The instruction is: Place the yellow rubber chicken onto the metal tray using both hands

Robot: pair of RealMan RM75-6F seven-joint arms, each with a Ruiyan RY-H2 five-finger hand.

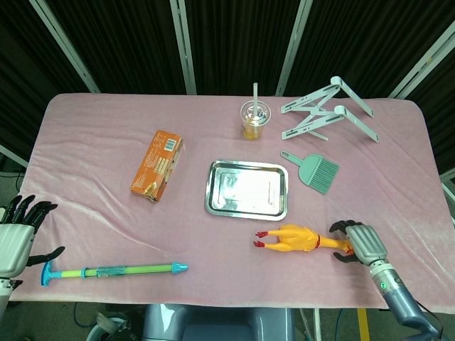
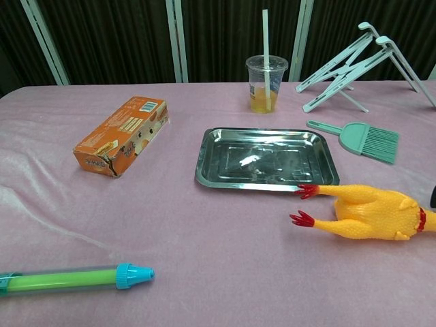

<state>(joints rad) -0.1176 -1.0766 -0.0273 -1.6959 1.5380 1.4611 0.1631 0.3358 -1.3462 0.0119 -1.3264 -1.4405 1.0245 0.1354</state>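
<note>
Fingers of the right hand (image 1: 357, 241) curled at the rubber chicken's (image 1: 295, 239) head end; whether they gripped it could not be told. The chicken lay on pink cloth just in front of the metal tray (image 1: 247, 189), feet leftward. The left hand (image 1: 15, 236) hung spread, far left of the tray. The orange box's (image 1: 157, 165) print was unreadable.

tray (image 1: 210, 198) mid-table, rubber chicken (image 1: 295, 239) before it to the right, box (image 1: 157, 165) left, cup (image 1: 254, 120) behind
</note>
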